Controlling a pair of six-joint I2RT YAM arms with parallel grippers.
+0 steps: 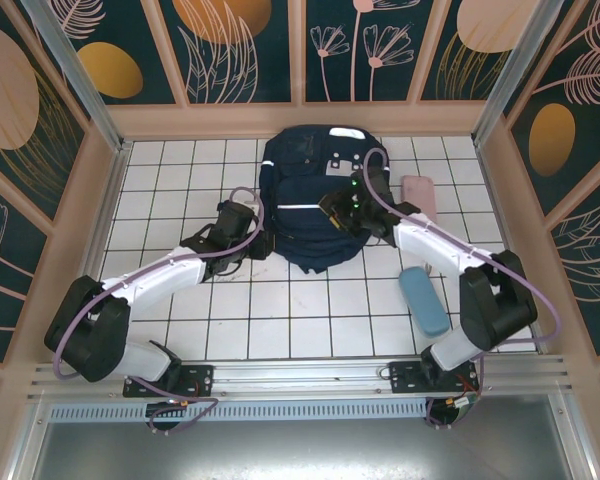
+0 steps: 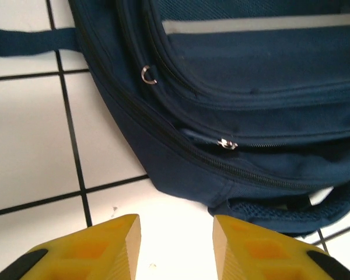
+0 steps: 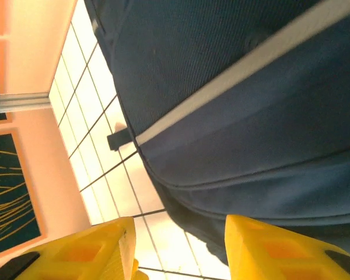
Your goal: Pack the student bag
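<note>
From the top camera I see the student bag lying flat on the white tiled table, just above the centre of the frame, its white reflective stripe running across its middle.

My left gripper sits at the bag's left edge, left of centre. In the left wrist view its yellow fingers stand moderately apart at the bottom of the frame with only bare tile between them, holding nothing. The bag's lower corner fills the upper right there, with a silver zipper pull near the centre, a small metal ring above it and a navy strap trailing off to the upper left.

My right gripper hovers over the bag's right half. In the right wrist view its fingers are likewise parted and empty, with navy fabric and the stripe crossing the frame diagonally above them.

A pink pouch lies just right of the bag. A light blue case lies at lower right, apart from the bag.
</note>
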